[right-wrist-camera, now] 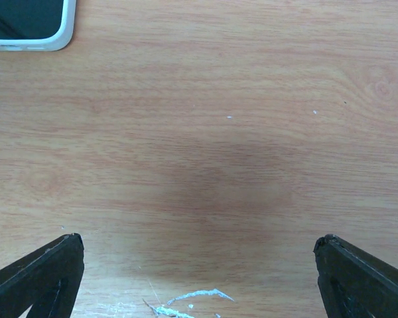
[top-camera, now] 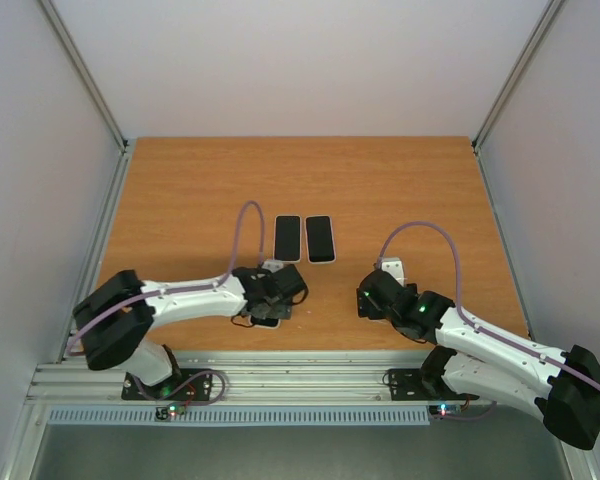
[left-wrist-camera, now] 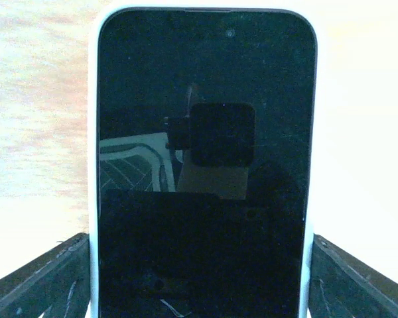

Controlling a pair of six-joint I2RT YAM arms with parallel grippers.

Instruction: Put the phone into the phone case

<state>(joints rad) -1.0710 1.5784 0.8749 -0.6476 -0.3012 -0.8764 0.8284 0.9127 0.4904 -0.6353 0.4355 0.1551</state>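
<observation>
A phone (left-wrist-camera: 205, 165) with a glossy black screen and a white rim fills the left wrist view, held just above the wooden table. My left gripper (left-wrist-camera: 199, 242) grips its near end, one finger (left-wrist-camera: 60, 278) against each long edge. From above, this gripper (top-camera: 278, 290) hides most of that phone; only a white-rimmed black end shows. Two more dark slabs lie side by side mid-table: a thin-rimmed one (top-camera: 287, 238) and a white-rimmed one (top-camera: 320, 238). Which of these is the phone case I cannot tell. My right gripper (top-camera: 370, 298) hangs open over bare wood (right-wrist-camera: 199, 242).
A white-rimmed corner (right-wrist-camera: 33, 30) shows at the top left of the right wrist view. White scratch marks (right-wrist-camera: 192, 298) lie on the wood between the right fingers. Metal rails and grey walls border the table (top-camera: 430, 180).
</observation>
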